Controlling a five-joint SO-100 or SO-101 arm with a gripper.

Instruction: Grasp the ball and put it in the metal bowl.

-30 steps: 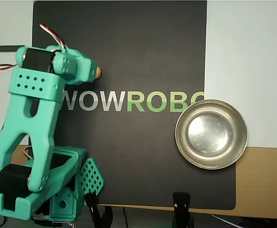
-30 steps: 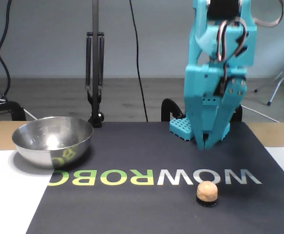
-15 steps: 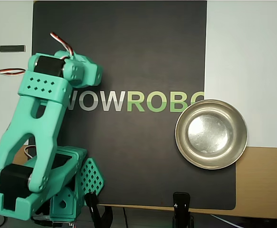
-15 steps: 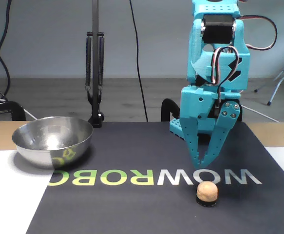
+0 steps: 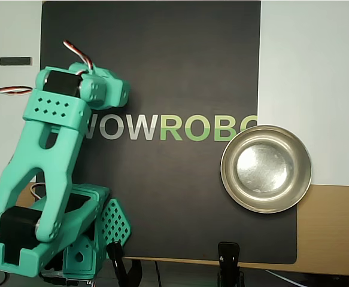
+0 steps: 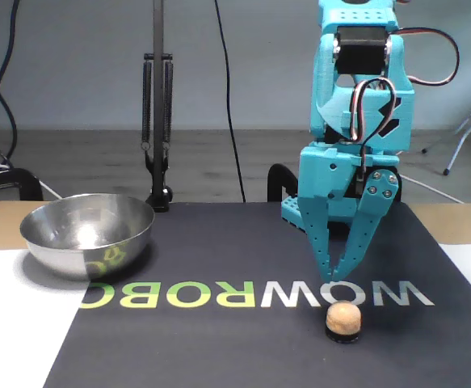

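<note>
Fingers of the gripper [image 6: 338,275] stand closed in the fixed view, empty, tips converging just above the ball [image 6: 343,317], which sits on a small dark base on the black mat [image 6: 219,339]. The arm should open the gripper and lower squarely until the jaws straddle its middle (the overhead view hides it), then carry it to the metal bowl [image 6: 87,233], well apart.

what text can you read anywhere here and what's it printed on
"WOWROBO": printed on the black mat. In the overhead view it reads upright, its last letter cut off by the metal bowl; in the fixed view it appears upside down.
The reflection on the bowl's side is too warped to read. No other text is visible.
</note>
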